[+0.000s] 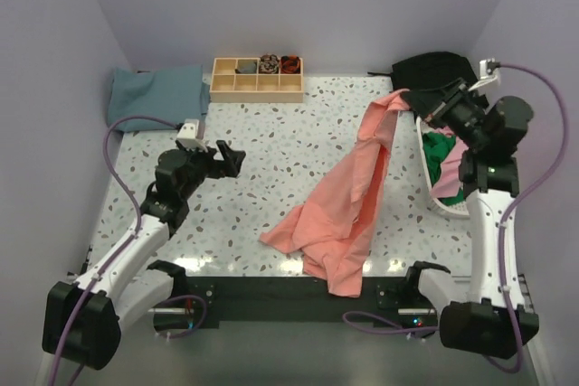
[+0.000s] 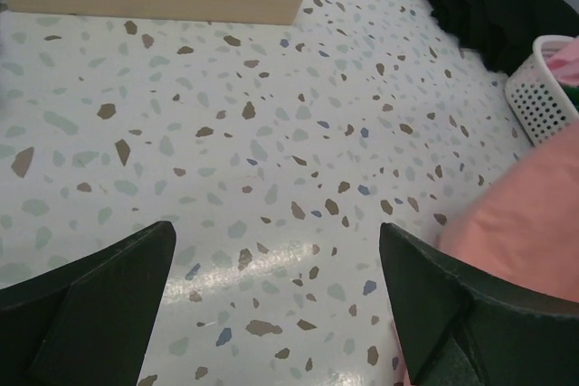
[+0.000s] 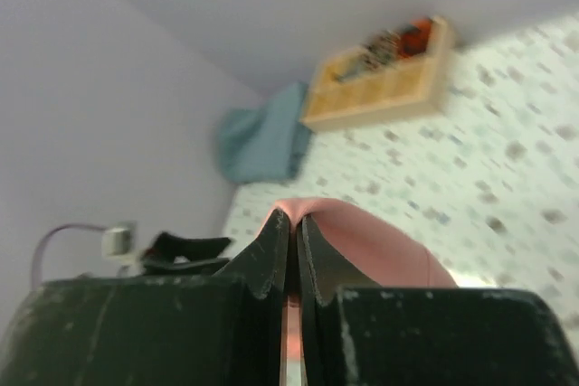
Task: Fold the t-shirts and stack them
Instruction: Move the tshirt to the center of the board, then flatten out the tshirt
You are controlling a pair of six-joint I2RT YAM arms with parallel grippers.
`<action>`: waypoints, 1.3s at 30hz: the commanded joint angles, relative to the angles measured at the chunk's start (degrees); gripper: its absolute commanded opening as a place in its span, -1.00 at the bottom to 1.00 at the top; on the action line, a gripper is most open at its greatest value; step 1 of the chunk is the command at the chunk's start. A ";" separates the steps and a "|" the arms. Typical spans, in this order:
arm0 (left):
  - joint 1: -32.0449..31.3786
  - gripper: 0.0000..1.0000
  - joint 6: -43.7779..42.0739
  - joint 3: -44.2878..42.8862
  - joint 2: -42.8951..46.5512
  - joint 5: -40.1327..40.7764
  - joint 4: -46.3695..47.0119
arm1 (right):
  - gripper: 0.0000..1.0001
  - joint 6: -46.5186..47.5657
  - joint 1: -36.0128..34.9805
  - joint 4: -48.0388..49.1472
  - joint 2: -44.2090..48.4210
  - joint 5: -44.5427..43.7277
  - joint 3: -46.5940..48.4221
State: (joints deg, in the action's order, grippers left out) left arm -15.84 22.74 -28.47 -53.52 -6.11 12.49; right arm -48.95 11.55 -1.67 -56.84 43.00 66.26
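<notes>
A large salmon-pink t-shirt (image 1: 348, 196) hangs stretched from the back right down to the table's front middle. My right gripper (image 1: 414, 102) is shut on its top edge, and the right wrist view shows pink cloth (image 3: 362, 241) pinched between the jaws of the right gripper (image 3: 293, 220). A folded teal-blue t-shirt (image 1: 156, 94) lies at the back left corner. Green and pink t-shirts (image 1: 441, 153) sit in the white basket (image 1: 450, 208) at the right. My left gripper (image 1: 237, 156) hovers open over bare table left of centre; in its own view the left gripper (image 2: 276, 264) holds nothing, with pink cloth (image 2: 525, 223) at its right.
A pale wooden compartment tray (image 1: 257, 80) with small items stands at the back middle. A black cloth (image 1: 436, 68) lies at the back right behind the basket. Purple cables loop beside both arms. Lilac walls close in three sides.
</notes>
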 commanded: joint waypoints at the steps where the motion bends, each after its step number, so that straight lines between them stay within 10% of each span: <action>1: -0.25 1.00 0.89 1.31 -1.50 -14.15 7.79 | -1.00 15.10 -1.70 -9.93 -5.64 -19.05 -9.21; 7: -6.29 1.00 2.22 5.34 -3.26 -15.19 7.30 | -0.97 20.82 -6.63 -10.72 -18.63 -28.76 -9.31; 12: -13.33 1.00 5.46 15.01 1.39 -7.88 6.58 | 0.97 23.98 -11.10 -12.12 -18.14 -37.53 -8.43; 28: -37.86 1.00 14.69 14.85 -14.14 8.92 8.07 | 0.97 25.66 -22.36 -18.98 -2.05 -41.68 -15.28; 30: -38.83 0.60 14.26 14.06 -16.00 7.61 10.70 | 0.97 25.83 -22.54 -19.24 -2.13 -40.90 -15.55; 32: -38.92 -0.75 13.82 12.83 -18.46 8.04 10.98 | 0.97 26.01 -22.97 -19.33 -2.57 -40.72 -15.89; 33: -39.01 -1.00 13.47 12.48 -19.07 8.65 11.50 | 0.97 26.10 -23.15 -19.25 -2.84 -40.46 -16.07; 39: -38.83 -1.00 6.36 0.80 -18.83 20.03 -2.76 | 0.75 28.20 -25.61 -21.35 -4.42 -38.00 -16.25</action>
State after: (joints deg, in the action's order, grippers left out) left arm -54.52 34.68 -18.92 -74.48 2.90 18.57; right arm -23.18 -12.19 -21.78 -60.73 3.81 50.11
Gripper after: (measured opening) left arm 0.030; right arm 0.910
